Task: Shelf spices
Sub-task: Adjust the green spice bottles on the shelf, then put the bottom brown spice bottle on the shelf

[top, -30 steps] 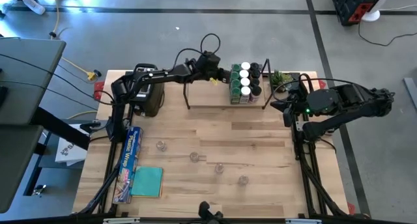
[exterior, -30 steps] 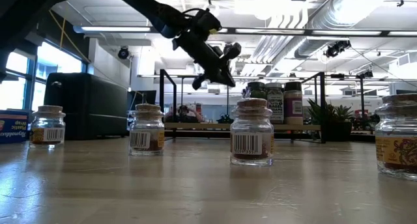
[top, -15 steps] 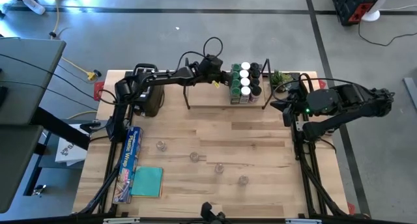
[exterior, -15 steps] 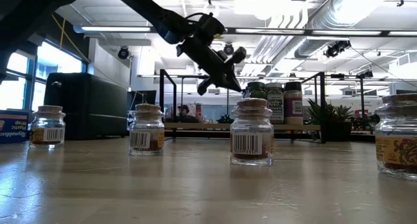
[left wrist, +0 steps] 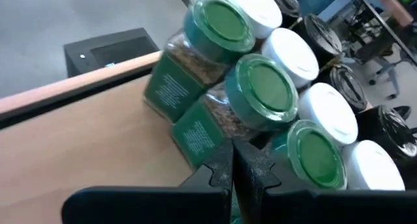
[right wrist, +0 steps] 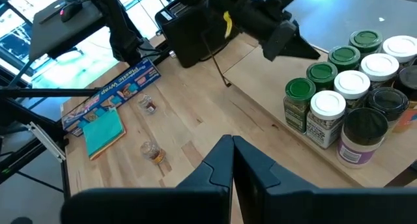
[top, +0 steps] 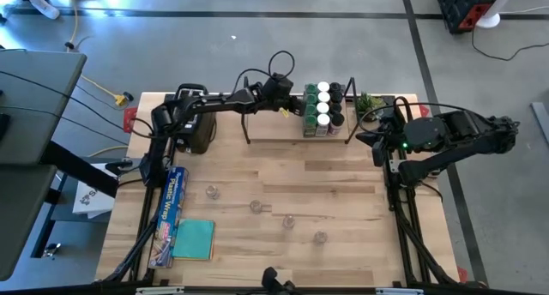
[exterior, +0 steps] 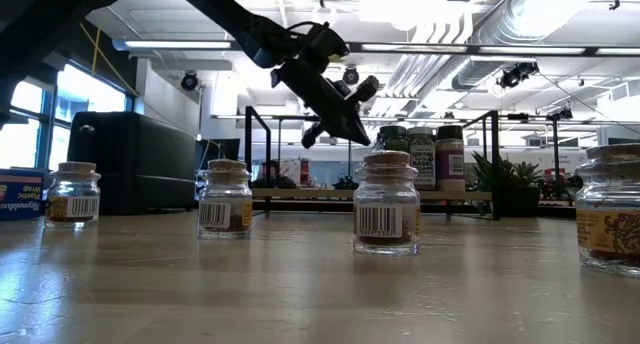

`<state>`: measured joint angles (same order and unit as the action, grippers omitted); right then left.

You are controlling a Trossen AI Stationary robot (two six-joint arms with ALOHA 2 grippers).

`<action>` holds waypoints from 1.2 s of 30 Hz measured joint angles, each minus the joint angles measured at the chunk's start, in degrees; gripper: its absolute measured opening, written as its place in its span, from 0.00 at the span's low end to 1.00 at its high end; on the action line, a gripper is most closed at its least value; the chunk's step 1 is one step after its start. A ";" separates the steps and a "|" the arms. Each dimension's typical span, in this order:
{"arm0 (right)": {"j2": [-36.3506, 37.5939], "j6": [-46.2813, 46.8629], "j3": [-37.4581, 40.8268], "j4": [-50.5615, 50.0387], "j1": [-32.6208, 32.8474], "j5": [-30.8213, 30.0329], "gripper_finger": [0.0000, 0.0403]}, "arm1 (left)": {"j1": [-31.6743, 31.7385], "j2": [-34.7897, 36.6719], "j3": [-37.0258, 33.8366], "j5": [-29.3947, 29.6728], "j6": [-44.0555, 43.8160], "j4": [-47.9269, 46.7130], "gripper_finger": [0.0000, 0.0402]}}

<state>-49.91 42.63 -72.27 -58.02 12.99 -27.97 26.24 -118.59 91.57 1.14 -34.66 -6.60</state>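
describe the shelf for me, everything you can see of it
The shelf is a low rack: a light wooden board between thin black metal end frames, standing at the table's far edge between the toaster and a small potted plant. A tight cluster of spice jars with green, white and dark lids fills its right end; the rest of the board is bare. The left tool hovers beside the jars, fingers shut.

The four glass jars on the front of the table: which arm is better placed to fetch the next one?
Probably the right. Both grippers look empty and shut. The left gripper hangs over the shelf, no nearer the four jars than the right gripper by the table's right edge.
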 joint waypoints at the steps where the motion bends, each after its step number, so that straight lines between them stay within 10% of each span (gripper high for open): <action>1: 0.00 0.00 0.00 0.00 0.01 0.02 0.01 | 0.04 0.43 0.00 0.03 0.49 -0.54 0.00; 10: -0.47 -2.62 0.00 0.02 0.00 1.70 0.01 | -2.34 11.07 0.00 1.11 10.51 -13.09 0.00; 17: -6.80 -18.07 0.00 2.21 0.38 15.60 0.04 | -10.70 25.61 0.02 10.08 11.63 -31.38 0.00; 26: -21.11 -33.61 0.00 5.64 5.14 29.50 0.38 | -27.47 40.36 0.07 28.85 -7.11 -57.04 0.00; 36: -38.16 -16.80 0.00 12.99 13.59 27.59 0.71 | -39.86 48.90 0.07 35.66 -11.63 -72.74 0.00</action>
<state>-88.07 25.83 -72.27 -45.03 26.58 -0.37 -13.63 -69.68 91.64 36.80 -46.30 -79.34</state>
